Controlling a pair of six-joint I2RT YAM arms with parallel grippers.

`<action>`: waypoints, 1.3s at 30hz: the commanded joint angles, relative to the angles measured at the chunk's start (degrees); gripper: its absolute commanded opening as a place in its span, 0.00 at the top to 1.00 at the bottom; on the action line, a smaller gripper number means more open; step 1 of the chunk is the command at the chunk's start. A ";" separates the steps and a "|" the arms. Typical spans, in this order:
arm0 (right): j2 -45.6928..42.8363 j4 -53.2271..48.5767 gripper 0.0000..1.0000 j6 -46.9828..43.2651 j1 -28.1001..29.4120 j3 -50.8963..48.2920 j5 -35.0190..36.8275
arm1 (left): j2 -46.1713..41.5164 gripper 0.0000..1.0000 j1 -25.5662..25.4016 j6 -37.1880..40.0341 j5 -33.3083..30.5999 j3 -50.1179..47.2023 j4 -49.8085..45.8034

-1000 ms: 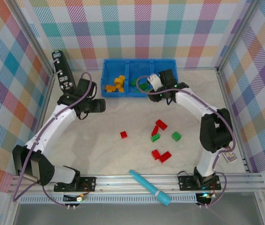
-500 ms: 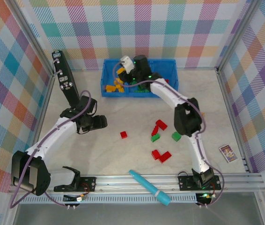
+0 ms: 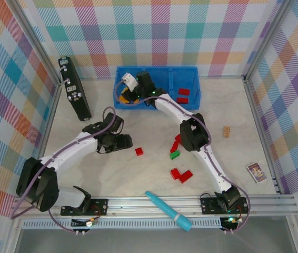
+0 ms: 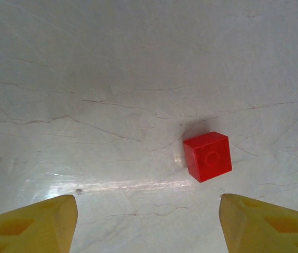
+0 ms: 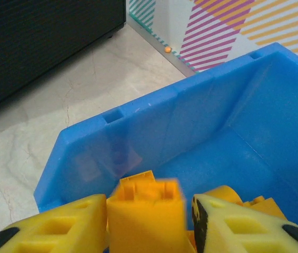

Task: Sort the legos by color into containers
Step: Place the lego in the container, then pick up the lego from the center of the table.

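Note:
The blue bin (image 3: pixel 190 74) stands at the back; its left wall crosses the right wrist view. My right gripper (image 3: pixel 130 90) (image 5: pixel 149 211) hangs over the left compartment. A yellow-orange brick (image 5: pixel 146 211), blurred, lies between the fingers against the left one, with a thin gap to the right pad, so the jaws are open. More yellow bricks (image 5: pixel 225 194) lie below. My left gripper (image 3: pixel 125 142) (image 4: pixel 148 226) is open, low over the table just left of a small red brick (image 3: pixel 139 151) (image 4: pixel 208 156). Red bricks (image 3: pixel 182 95) lie in the right compartment.
Loose red bricks (image 3: pixel 181 175) and a green one (image 3: pixel 175 155) lie mid-table beside the right arm's elbow. A tan brick (image 3: pixel 226 132) sits to the right. A black box (image 3: pixel 74 95) leans at the left wall, a teal stick (image 3: pixel 168 210) lies in front, a picture card (image 3: pixel 256 172) lies right.
The right arm swung left along the bin, from the middle to the left compartment, carrying the yellow-orange brick. The left gripper moved right and nearer, up to the small red brick.

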 commanded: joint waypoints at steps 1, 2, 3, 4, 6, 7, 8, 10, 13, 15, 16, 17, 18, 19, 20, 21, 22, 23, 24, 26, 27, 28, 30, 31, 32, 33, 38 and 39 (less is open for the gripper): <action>-2.92 1.39 0.46 -1.53 -0.17 0.35 -0.09 | 3.47 0.29 -2.38 -3.68 -0.11 1.78 1.82; -3.51 1.03 0.43 -1.64 -0.22 0.30 -0.40 | 4.70 0.29 -3.15 -4.24 -0.29 2.53 1.81; -4.30 0.78 0.39 -1.81 -0.34 0.18 -0.92 | 5.94 0.29 -4.05 -4.94 -0.55 3.33 1.79; -5.33 0.73 0.36 -1.77 -0.56 -0.29 -1.28 | 6.99 0.29 -4.82 -5.51 -0.73 4.02 1.77; -7.70 1.14 0.31 -1.66 -0.98 -2.07 -2.51 | 9.13 0.29 -6.36 -7.14 -1.12 5.11 2.08; -8.75 1.42 0.31 -1.72 -1.20 -3.00 -2.67 | 9.96 0.29 -6.89 -7.63 -1.03 5.42 2.43; -10.14 1.81 0.30 -1.78 -1.45 -4.30 -2.67 | 10.84 0.29 -7.44 -8.25 -0.85 5.82 2.97; -13.29 2.68 0.30 -2.08 -1.97 -7.34 -2.52 | 12.28 0.29 -8.33 -9.30 -0.69 6.68 3.56; -19.56 4.77 0.30 -2.99 -3.26 -14.10 -0.96 | 15.03 0.29 -9.29 -10.52 -0.30 8.44 2.83; -24.23 5.32 0.30 -3.57 -4.64 -18.95 0.40 | 16.63 0.29 -10.06 -11.28 -0.72 9.05 1.96; -26.52 5.37 0.30 -3.53 -5.47 -21.31 0.84 | 17.35 0.29 -10.38 -11.65 -0.86 9.14 1.90; -29.32 5.55 0.30 -3.58 -6.47 -24.13 1.46 | 18.17 0.30 -10.66 -11.97 -0.83 9.06 1.90; -32.09 5.58 0.30 -3.58 -7.52 -27.10 2.06 | 18.98 0.30 -10.88 -12.28 -0.82 9.19 1.81; -34.48 5.69 0.30 -3.66 -8.37 -29.61 2.81 | 19.77 0.31 -11.18 -12.52 -0.87 9.28 1.69; -37.62 5.90 0.30 -3.64 -9.45 -33.17 4.15 | 20.76 0.32 -11.44 -12.83 -1.06 9.57 1.35; -39.90 5.93 0.30 -3.65 -10.23 -35.71 5.27 | 21.67 0.33 -11.70 -13.08 -1.18 9.88 1.05; -42.41 5.70 0.29 -3.46 -11.13 -38.46 6.51 | 22.40 0.34 -11.92 -13.19 -1.18 10.14 0.94; -44.87 5.35 0.29 -3.04 -12.09 -41.25 7.70 | 23.28 0.36 -12.19 -13.36 -1.18 10.48 0.72; -47.33 4.90 0.29 -2.38 -13.05 -43.98 8.64 | 24.23 0.38 -12.45 -13.51 -1.26 10.87 0.50; -51.47 3.47 0.29 -1.07 -14.73 -49.19 10.08 | 25.56 0.43 -12.85 -13.63 -1.43 11.62 0.41; -53.53 2.50 0.29 -0.53 -15.47 -51.75 11.22 | 26.16 0.47 -13.00 -13.70 -1.57 12.06 0.25; -55.18 1.36 0.29 -0.29 -15.93 -54.25 12.20 | 26.59 0.51 -13.12 -13.77 -1.70 12.49 0.03; -58.74 -1.29 0.29 0.31 -16.67 -59.67 14.01 | 27.29 0.59 -13.20 -13.78 -2.03 13.41 -0.54; -60.51 -2.47 0.29 0.81 -16.95 -62.08 14.39 | 27.53 0.61 -13.12 -13.83 -2.22 13.71 -0.86; -62.45 -3.49 0.29 1.61 -17.18 -64.96 14.60 | 27.74 0.63 -13.13 -13.67 -2.45 14.29 -1.19; -64.51 -4.20 0.29 2.54 -17.36 -68.11 14.65 | 28.10 0.65 -13.15 -13.28 -2.67 15.18 -1.80; -73.02 -6.58 0.29 6.53 -17.75 -79.84 14.73 | 30.08 0.70 -13.17 -9.90 -3.37 23.86 -6.49; -74.55 -7.12 0.29 7.46 -17.89 -81.79 15.14 | 30.39 0.70 -13.14 -9.25 -3.46 26.34 -7.32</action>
